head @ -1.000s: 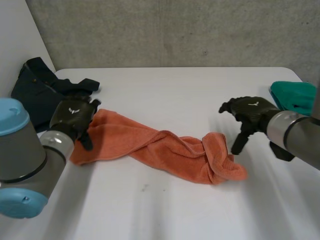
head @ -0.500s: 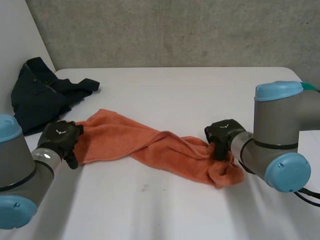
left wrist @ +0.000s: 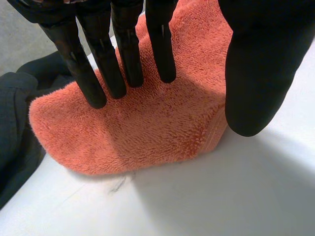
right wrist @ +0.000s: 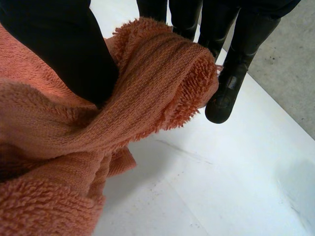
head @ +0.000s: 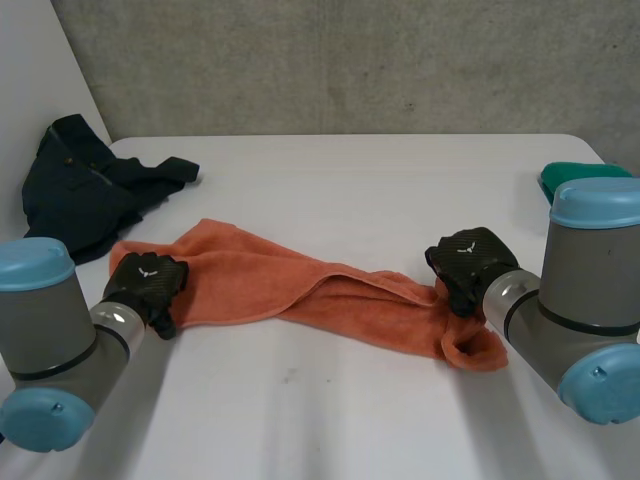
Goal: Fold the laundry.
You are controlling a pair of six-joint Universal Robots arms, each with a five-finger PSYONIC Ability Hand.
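Head view, towel: the orange towel (head: 300, 290) lies across the middle of the frame. It is now longer and flatter than a second ago, when its right end was a bunched heap.
Head view, hands: the left hand (head: 147, 278) has come down on the towel's end at the lower left. The right hand (head: 468, 262) has come down on the other end and drawn it toward the right of the frame.
Head view, other things: a dark garment (head: 75, 190) is at the upper left of the table (head: 330, 170), and a green cloth (head: 570, 178) is at the right edge.
Left wrist view, left hand: its fingers (left wrist: 125, 54) are straight and rest on the towel near a corner. The thumb stands beside the edge and grips nothing.
Right wrist view, right hand: the thumb and fingers (right wrist: 231, 73) pinch a raised fold of the towel's end.
Meaning for you: I judge the towel is being stretched out. It is still twisted, so folding cannot begin yet.
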